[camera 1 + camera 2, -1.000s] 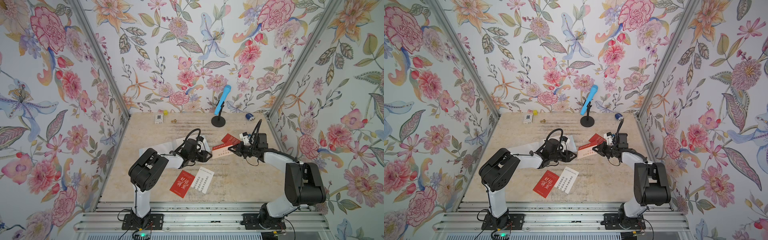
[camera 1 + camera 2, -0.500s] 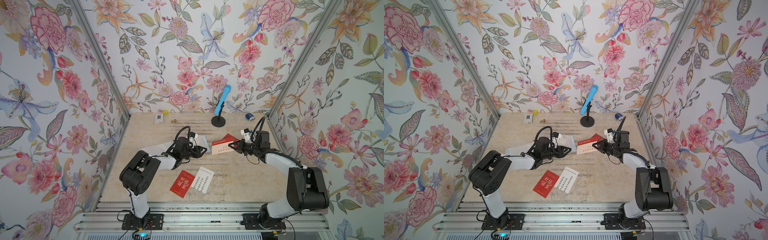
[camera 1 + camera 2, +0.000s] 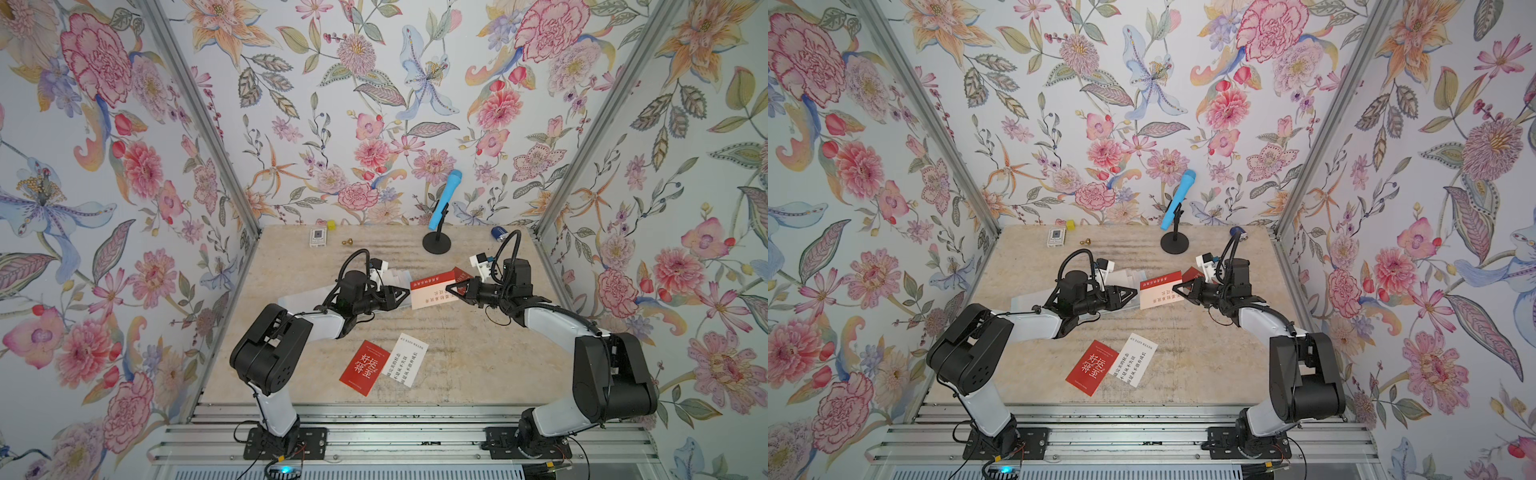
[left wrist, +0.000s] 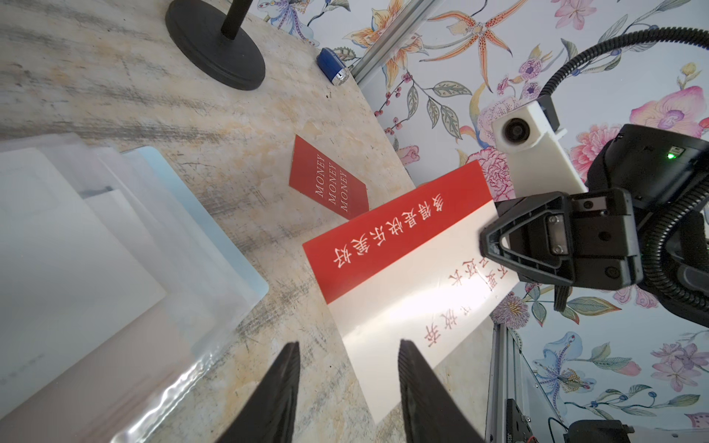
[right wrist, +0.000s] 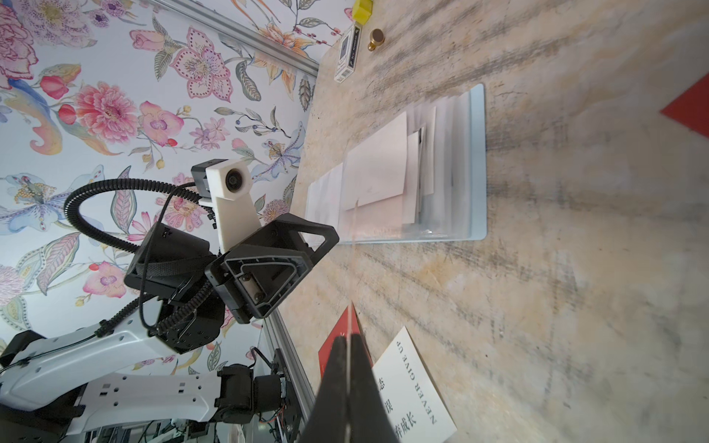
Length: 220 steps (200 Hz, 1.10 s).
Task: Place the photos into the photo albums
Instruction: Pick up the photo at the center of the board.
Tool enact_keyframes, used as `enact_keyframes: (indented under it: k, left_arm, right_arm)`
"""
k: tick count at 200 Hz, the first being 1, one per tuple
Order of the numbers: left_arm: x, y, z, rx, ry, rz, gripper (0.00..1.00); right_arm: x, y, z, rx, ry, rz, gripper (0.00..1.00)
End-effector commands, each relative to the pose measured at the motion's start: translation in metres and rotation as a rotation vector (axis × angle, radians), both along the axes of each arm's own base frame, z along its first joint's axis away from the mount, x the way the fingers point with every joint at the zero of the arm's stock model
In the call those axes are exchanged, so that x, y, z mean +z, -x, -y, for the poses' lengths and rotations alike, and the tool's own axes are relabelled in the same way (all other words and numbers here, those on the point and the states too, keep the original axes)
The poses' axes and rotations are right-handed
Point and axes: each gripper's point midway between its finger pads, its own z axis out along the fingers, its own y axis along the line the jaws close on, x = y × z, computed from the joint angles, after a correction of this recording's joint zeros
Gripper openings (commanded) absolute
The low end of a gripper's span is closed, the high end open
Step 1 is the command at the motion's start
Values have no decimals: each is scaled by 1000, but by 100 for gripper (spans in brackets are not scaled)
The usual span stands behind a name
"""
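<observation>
My right gripper (image 5: 350, 337) is shut on the edge of a photo, a card with a red band over white (image 3: 432, 291), and holds it above the table. In the left wrist view this held card (image 4: 403, 268) reaches with one corner in between the fingers of my open left gripper (image 4: 347, 349). The pale blue photo album (image 3: 303, 297) lies open under my left arm, its clear sleeves (image 4: 115, 249) fanned out. A red "MONEY" card (image 4: 330, 184) lies flat behind the held card. A red card (image 3: 365, 367) and a white card (image 3: 405, 365) lie side by side near the front.
A blue microphone on a black round stand (image 3: 436, 242) is at the back. A small white box (image 3: 318, 237), a yellow cube (image 3: 331, 225) and a small brass piece (image 3: 347, 241) sit at the back left. A blue cylinder (image 3: 498, 232) lies at the back right.
The right gripper has brought the held card slightly toward the left gripper. The left arm's elbow has swung left. Neither gripper's jaws have changed.
</observation>
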Motion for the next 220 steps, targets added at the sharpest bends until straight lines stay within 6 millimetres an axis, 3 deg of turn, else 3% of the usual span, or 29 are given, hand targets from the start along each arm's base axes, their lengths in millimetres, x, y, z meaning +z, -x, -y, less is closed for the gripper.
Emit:
enact_keyframes:
  k: [1,81,220]
  left_arm:
    - [20,0,-8,-4,43,31,45]
    - [49,5,-6,-74,188,16,45]
    - [43,4,-7,-85,181,-9,45]
  right_arm:
    - [22,-4,-8,45,-45,62,2]
    - [35,-6,-24,124,-117,70,4]
    - [58,-6,-31,178,-163,110,4]
